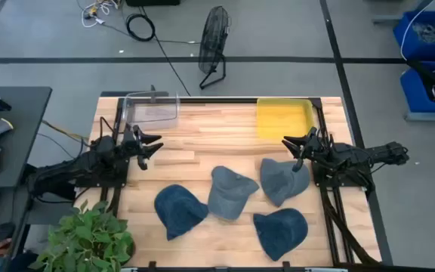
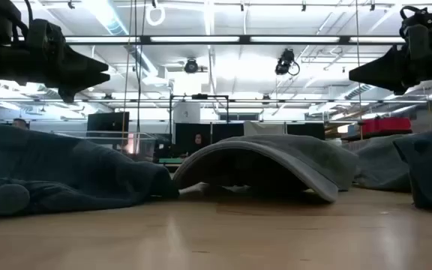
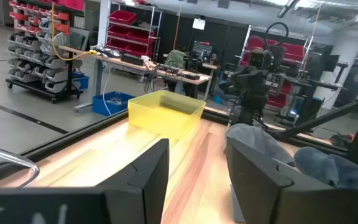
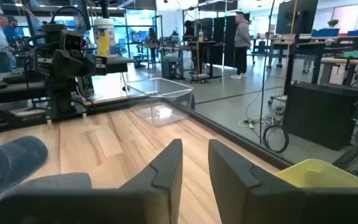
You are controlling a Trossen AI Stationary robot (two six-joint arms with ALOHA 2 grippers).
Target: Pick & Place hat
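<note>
Surface: pale wooden table (image 1: 202,162) with a dark frame, on a grey floor crossed by dark tape lines.
Room: open workshop beyond the table, with ceiling strip lights, red and grey bin racks, benches and people standing in the distance.
Left gripper (image 1: 151,146): raised clear of the table at its left edge, fingers apart, nothing between them.
Right gripper (image 1: 293,145): raised at the right edge, fingers slightly apart, nothing between them.
Clear bin (image 1: 152,109): transparent container at the back edge, just behind the left gripper; nothing visible inside.
Yellow bin (image 1: 284,118): translucent yellow container at the back edge, just behind the right gripper; nothing visible inside.
Hats: four lie on the front half of the table, none in a bin.
Grey hat (image 1: 281,180): just in front of the right gripper, nearest to it.
Centre grey hat (image 1: 230,193): between the two grippers, toward the front.
Dark blue hat (image 1: 178,208): in front of the left gripper, apart from it.
Front blue hat (image 1: 281,230): near the front edge, well in front of the right gripper.
Writing: no legible brand or label.
Surroundings: potted plant (image 1: 89,240) at the front left corner; fan (image 1: 214,44) on the floor behind the table.
</note>
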